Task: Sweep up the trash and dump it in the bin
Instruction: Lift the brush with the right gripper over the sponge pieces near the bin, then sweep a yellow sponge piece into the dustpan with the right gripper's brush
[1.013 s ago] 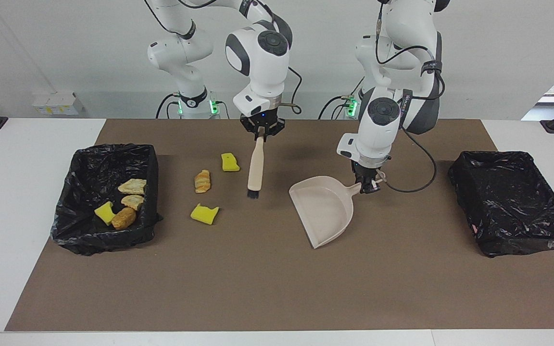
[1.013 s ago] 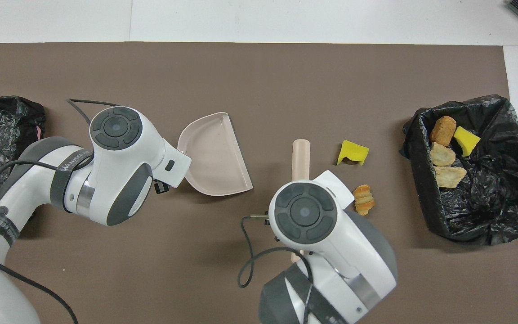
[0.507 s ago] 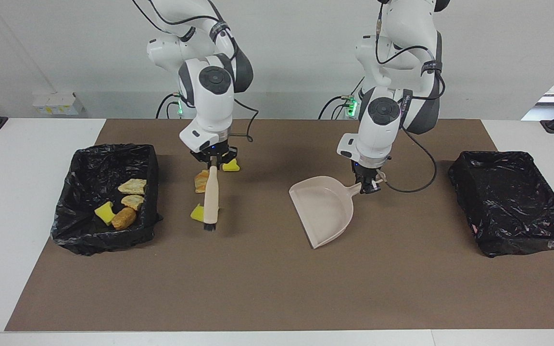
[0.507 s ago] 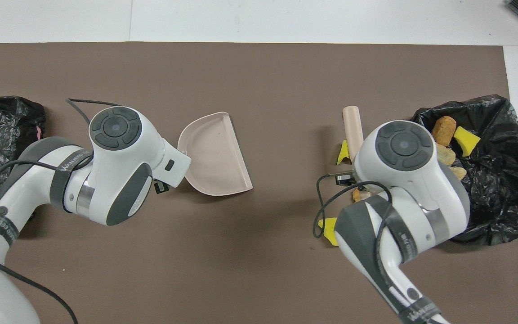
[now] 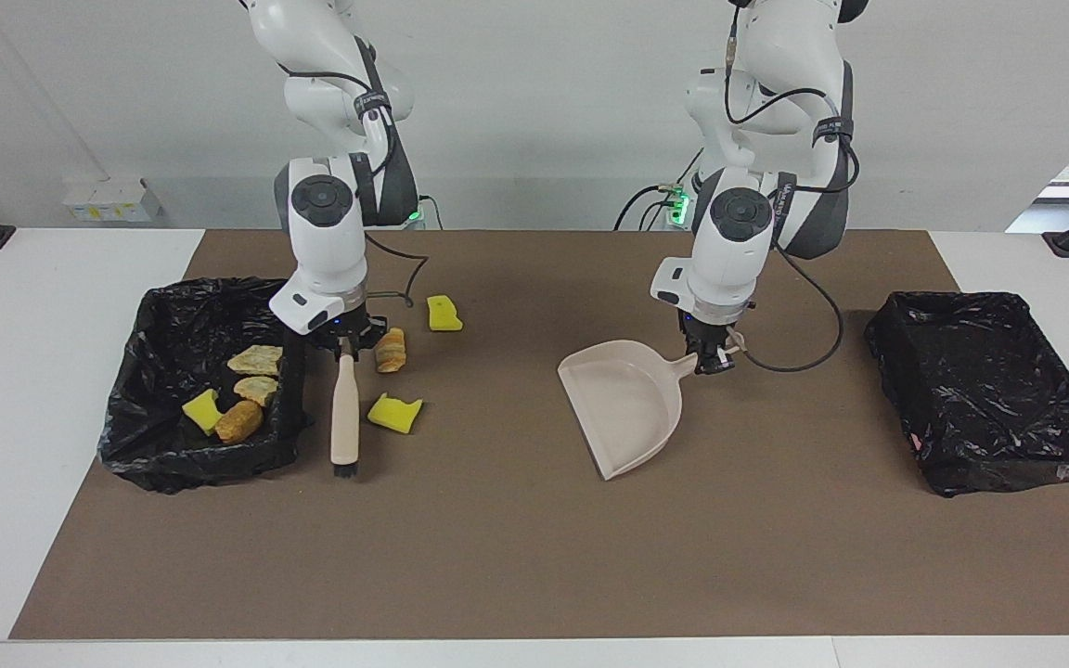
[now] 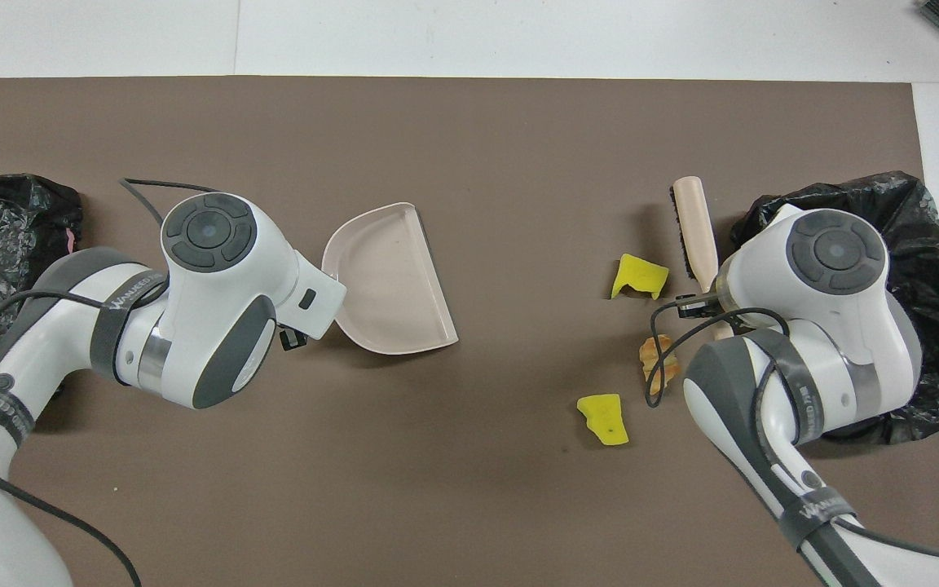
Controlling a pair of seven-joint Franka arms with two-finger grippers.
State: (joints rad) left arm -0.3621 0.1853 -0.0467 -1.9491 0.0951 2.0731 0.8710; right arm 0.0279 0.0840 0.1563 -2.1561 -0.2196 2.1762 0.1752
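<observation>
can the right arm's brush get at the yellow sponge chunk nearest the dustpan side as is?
Probably yes. The right gripper holds the brush beside the bin, the yellow sponge chunk lies just beside the brush, toward the dustpan, with open mat between.

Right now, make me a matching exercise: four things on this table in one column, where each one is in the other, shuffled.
1. beige black-bristled brush
2. beige plastic dustpan
3. brown rock-like lump
4. striped bread-like lump

A. in the black-lined bin at the right arm's end
B. held by the left gripper
C. loose on the brown mat
D. held by the right gripper

Pairs: 1-D, 2-B, 3-A, 4-C
</observation>
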